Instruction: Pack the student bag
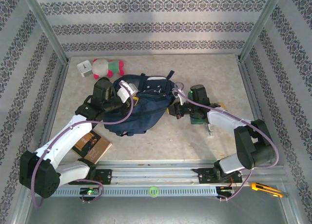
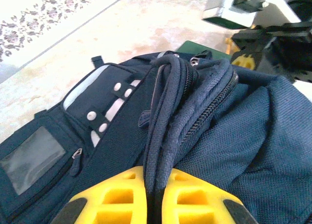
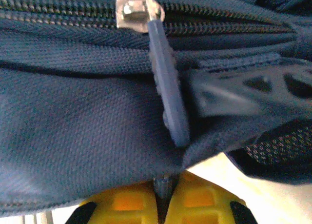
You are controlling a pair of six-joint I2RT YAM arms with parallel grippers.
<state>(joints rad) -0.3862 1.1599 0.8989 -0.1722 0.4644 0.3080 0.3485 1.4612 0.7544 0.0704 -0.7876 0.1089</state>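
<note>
Evidently the left gripper [image 2: 155,197] is clamping a zippered fold of the student bag [image 1: 141,114] mid-tabletop [image 1: 209,77], the right gripper [image 3: 164,200] pinching bag fabric by a zip pull [image 3: 168,87] — likely bracing it for zipping.

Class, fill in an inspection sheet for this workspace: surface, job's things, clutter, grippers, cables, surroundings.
Surface: pale marbled table.
Job's things: student bag lying mid-table.
Clutter: plush toy, white cube, brown book, yellow knife on the front ledge.
Grippers: left gripper shut on a zippered fold of the bag; right gripper shut on bag fabric beside a zip pull.
Cables: purple cables run along both arms.
Surroundings: patterned walls, metal frame.
</note>
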